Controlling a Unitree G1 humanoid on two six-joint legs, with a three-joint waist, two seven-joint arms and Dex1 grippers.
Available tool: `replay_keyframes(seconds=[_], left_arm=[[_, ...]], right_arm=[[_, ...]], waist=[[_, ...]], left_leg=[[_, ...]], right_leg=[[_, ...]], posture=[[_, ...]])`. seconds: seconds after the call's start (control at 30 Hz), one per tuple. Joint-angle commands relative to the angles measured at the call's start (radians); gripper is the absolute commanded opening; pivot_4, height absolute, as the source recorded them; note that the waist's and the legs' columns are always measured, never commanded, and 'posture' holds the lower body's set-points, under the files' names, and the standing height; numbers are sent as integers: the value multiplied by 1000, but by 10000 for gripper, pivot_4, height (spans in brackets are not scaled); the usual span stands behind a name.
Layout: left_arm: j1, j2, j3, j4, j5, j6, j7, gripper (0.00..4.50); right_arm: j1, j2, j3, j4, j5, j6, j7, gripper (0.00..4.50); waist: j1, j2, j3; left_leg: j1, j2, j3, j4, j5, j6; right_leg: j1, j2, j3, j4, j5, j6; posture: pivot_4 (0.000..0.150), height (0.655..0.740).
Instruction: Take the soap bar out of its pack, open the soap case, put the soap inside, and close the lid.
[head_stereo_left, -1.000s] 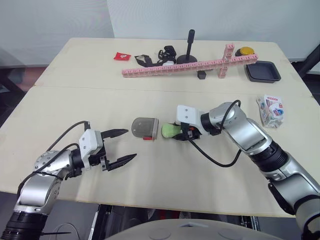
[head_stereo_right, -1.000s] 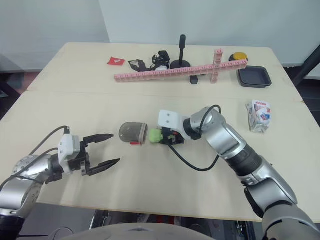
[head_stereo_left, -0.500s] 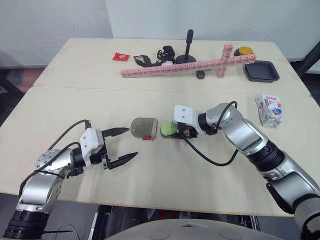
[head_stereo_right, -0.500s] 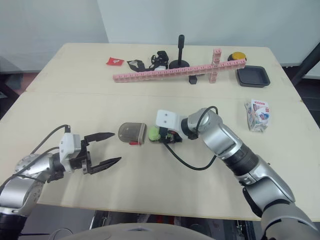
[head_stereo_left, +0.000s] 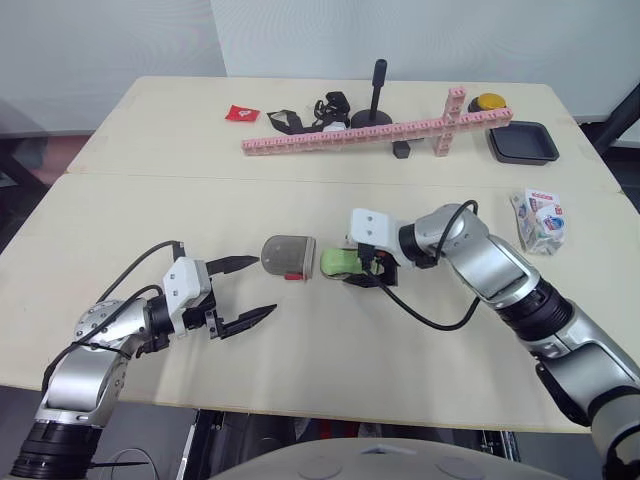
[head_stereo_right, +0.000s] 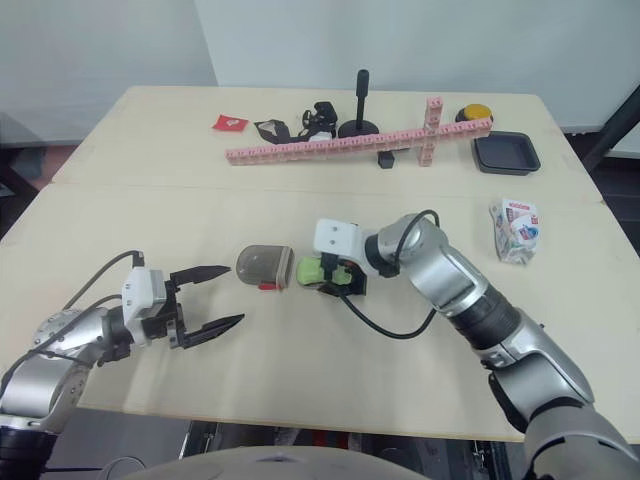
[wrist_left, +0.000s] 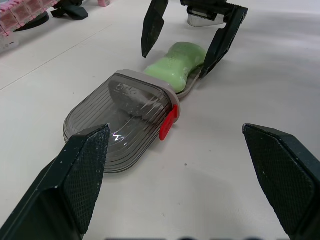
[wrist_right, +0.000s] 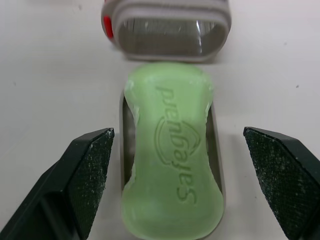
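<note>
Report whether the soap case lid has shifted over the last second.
No. The soap case lid lies at the same spot relative to the pink block row, its open end facing the green soap.

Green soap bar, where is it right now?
Left eye view, middle of the table: the green soap bar lies on the case tray inside the open right gripper, right of the smoky lid.
</note>
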Motion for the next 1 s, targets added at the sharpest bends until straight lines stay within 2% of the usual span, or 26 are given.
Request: replay_keyframes(seconds=[0.03, 0.27, 0.5, 0.7, 0.8, 1.0], left_arm=[[-17, 10, 1, 0, 10, -29, -8, 45000], [-92, 39, -6, 72, 24, -46, -38, 45000], [-189, 62, -47, 141, 46, -44, -90, 45000], [-294, 81, -79, 209, 60, -26, -134, 45000], [-396, 95, -120, 274, 88, -32, -188, 45000], [-601, 73, -185, 434, 143, -73, -274, 45000]], right_arm=[[45, -5, -137, -68, 104, -26, 12, 44598], [341, -51, -384, -108, 233, -241, 5, 44598], [667, -9, -585, -126, 378, -498, 29, 44598], [825, 13, -613, -107, 390, -690, 47, 44598], [889, 23, -596, -93, 372, -778, 57, 44598], [921, 30, -578, -52, 363, -858, 49, 44598]], waist=[[4, 0, 0], [28, -1, -1], [22, -1, -1], [16, -1, -1], [21, -1, -2], [16, -1, -2]], left_leg=[[0, 0, 0, 0, 0, 0], [1, 0, 0, 0, -2, 2], [1, 0, 0, 0, -3, 4], [1, 0, 0, 0, -3, 4], [1, 0, 0, 0, -3, 4], [1, 0, 0, 0, -2, 5]], right_leg=[[0, 0, 0, 0, 0, 0], [2, 0, 0, -1, 0, 0], [1, 0, 0, -1, -2, -4], [2, 0, 0, -1, -3, -5], [2, 0, -1, -1, -3, -5], [2, -1, -1, -1, -3, -5]], posture=[[1500, 7330], [1500, 7330], [1500, 7330], [1500, 7330], [1500, 7330], [1500, 7330]])
